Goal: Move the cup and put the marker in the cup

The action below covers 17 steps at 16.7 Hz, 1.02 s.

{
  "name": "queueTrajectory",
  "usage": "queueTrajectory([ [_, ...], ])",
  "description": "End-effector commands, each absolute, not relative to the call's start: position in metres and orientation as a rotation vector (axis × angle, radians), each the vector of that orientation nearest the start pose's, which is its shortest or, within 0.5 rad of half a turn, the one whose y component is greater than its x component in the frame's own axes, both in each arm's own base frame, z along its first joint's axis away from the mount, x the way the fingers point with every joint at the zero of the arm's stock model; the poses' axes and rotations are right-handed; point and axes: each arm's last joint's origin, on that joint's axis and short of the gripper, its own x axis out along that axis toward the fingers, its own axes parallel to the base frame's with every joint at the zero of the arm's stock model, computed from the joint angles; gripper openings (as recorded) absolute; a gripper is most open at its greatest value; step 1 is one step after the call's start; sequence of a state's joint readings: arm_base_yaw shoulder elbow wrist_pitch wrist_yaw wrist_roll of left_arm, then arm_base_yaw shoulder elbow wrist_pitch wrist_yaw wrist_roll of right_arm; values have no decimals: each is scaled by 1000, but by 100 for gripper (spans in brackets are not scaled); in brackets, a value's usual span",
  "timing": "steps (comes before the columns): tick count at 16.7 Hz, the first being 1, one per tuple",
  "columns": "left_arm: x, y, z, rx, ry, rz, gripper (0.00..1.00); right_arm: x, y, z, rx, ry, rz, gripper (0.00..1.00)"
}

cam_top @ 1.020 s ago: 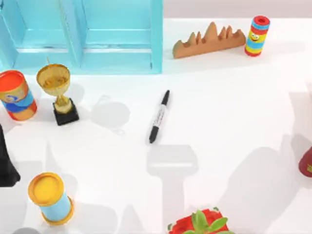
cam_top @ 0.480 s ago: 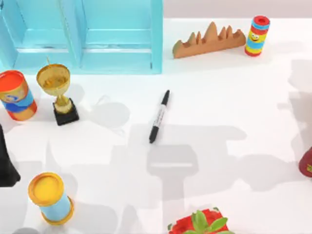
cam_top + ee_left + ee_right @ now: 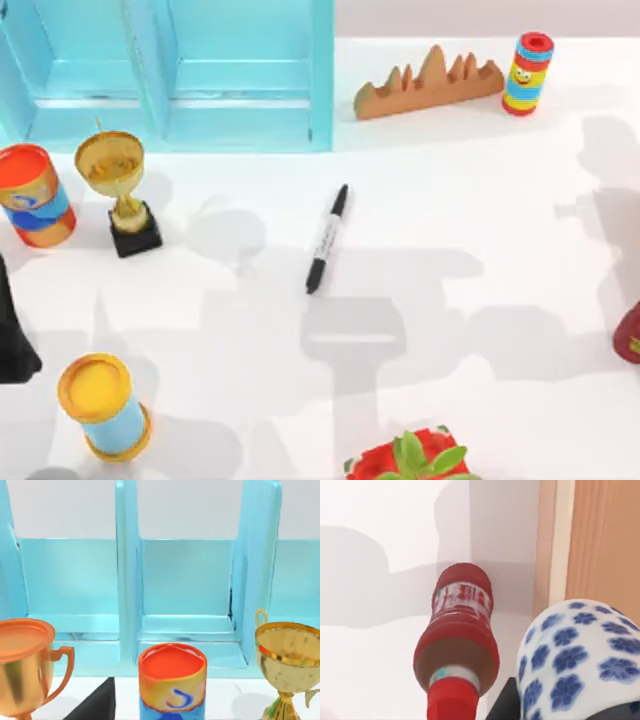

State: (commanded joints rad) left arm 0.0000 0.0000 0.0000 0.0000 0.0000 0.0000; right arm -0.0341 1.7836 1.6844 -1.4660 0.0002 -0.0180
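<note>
A white tabletop carries a black marker with a pale label band, its print too small to read, lying loose near the middle. From the right wrist, the blue-flowered white cup sits close beside a red bottle whose label is unreadable. Whether either hand is open cannot be told. A light-blue shelf stands at the back left.

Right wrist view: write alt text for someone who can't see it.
A white cup with a blue flower pattern sits close to the camera, beside a red bottle with a red cap that stands on the white table. Past the table's edge lies a strip of wooden floor, and grey shadows cross the tabletop.
</note>
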Motion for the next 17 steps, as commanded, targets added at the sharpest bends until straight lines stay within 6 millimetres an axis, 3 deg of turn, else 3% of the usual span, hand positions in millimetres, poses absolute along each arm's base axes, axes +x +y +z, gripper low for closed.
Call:
queueTrajectory([
  [2,106,-1,160,0,0,0,100,350,15,284,14,1556,-16,0],
  [5,106,-1,160,0,0,0,100,374,67,258,12,1567,-10,0],
  [8,106,-1,160,0,0,0,100,386,127,226,7,1584,-9,0],
  [10,106,-1,160,0,0,0,100,389,151,214,8,1578,-8,0],
  [17,106,-1,160,0,0,0,100,389,156,204,10,1586,-11,0],
])
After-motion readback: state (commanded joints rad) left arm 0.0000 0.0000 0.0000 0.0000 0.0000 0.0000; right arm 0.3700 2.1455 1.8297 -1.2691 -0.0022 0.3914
